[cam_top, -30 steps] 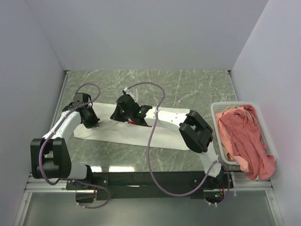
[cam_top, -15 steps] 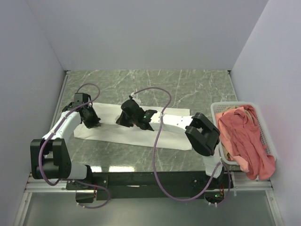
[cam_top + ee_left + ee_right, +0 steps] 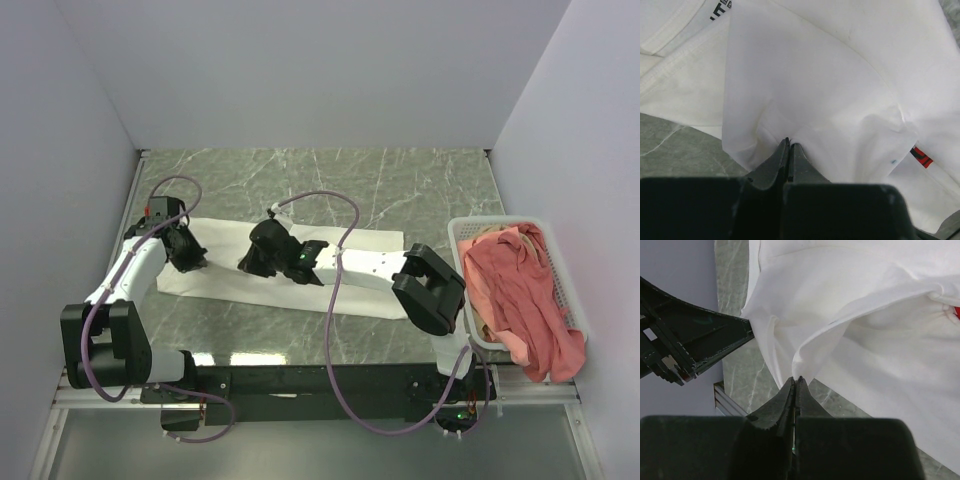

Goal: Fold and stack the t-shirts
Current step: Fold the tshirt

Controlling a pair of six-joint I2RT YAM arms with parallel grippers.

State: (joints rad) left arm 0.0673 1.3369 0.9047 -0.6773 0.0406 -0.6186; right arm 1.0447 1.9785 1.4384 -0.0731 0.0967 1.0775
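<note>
Two pinches on the white t-shirt (image 3: 270,292), left gripper (image 3: 789,143) and right gripper (image 3: 796,381) fully closed, long axis left-right.

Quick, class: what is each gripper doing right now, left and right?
Left gripper: closed, pinching a fold of the white t-shirt.
Right gripper: closed, pinching another fold of the same shirt.

white-and-black arms (image 3: 370,268), seemingly purple cables (image 3: 329,320)
</note>
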